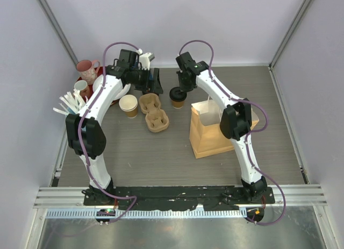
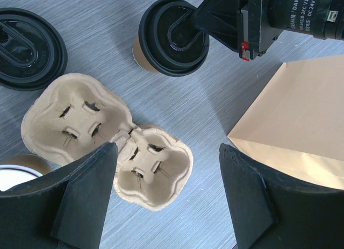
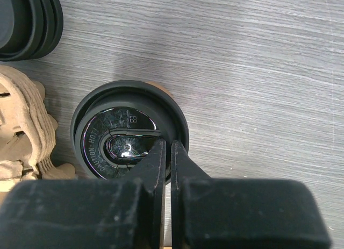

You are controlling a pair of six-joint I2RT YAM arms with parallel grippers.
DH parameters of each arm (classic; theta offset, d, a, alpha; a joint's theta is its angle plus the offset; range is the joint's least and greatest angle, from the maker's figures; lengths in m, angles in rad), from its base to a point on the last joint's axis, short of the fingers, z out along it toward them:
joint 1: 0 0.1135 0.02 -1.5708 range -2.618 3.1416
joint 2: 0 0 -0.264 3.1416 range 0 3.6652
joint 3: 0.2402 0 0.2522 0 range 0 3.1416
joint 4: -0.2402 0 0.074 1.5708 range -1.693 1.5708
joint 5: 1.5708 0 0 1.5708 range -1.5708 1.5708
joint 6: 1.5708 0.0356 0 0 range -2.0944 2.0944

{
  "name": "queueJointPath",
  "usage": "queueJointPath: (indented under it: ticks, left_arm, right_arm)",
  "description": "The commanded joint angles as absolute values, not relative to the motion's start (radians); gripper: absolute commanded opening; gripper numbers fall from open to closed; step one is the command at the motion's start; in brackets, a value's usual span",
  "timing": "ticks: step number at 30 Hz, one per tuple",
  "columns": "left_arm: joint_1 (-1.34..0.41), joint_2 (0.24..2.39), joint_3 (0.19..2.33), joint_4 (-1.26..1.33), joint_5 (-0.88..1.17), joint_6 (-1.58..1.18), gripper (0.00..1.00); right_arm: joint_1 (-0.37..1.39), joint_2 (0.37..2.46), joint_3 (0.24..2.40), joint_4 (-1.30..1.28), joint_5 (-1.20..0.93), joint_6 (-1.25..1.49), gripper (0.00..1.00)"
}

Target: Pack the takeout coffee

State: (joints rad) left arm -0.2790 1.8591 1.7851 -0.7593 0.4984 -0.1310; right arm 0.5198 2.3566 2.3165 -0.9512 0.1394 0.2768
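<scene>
Right hand [image 3: 167,148] — fingers pressed almost together — pinches the lid rim of a takeout coffee [image 3: 115,136] standing on the table [image 3: 258,71] between the pulp cup carrier [image 3: 21,125] and the paper bag [image 1: 207,139], while the left hand [image 2: 167,149] hovers spread wide above the carrier.

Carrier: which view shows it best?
Left wrist: nearly the whole carrier sits mid-frame, both cells and their slots plain. The top view shows it small, between the lidless cup and the lidded cup. The right wrist catches only its edge at left.
</scene>
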Motion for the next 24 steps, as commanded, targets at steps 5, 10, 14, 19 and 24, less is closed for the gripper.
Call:
queueJointPath:
  ticks: [5, 10, 14, 19, 24]
  left_arm:
    - [-0.273, 1.818, 1.810, -0.742, 0.522, -0.138, 0.77]
    - [-0.276, 1.812, 1.815, -0.750, 0.523, -0.135, 0.76]
    - [-0.288, 1.810, 1.821, -0.772, 0.522, -0.115, 0.76]
    - [-0.302, 1.802, 1.828, -0.787, 0.520, -0.107, 0.76]
    - [-0.324, 1.790, 1.848, -0.827, 0.551, -0.077, 0.76]
  right_arm:
    - [0.535, 2.240, 2.292, -0.905, 0.164, 0.230, 0.01]
    - [0.540, 2.122, 2.221, -0.809, 0.155, 0.215, 0.01]
    - [0.541, 2.048, 2.204, -0.773, 0.143, 0.203, 0.01]
    - [0.540, 1.971, 2.206, -0.746, 0.097, 0.203, 0.01]
    - [0.540, 1.896, 2.223, -0.724, 0.060, 0.201, 0.01]
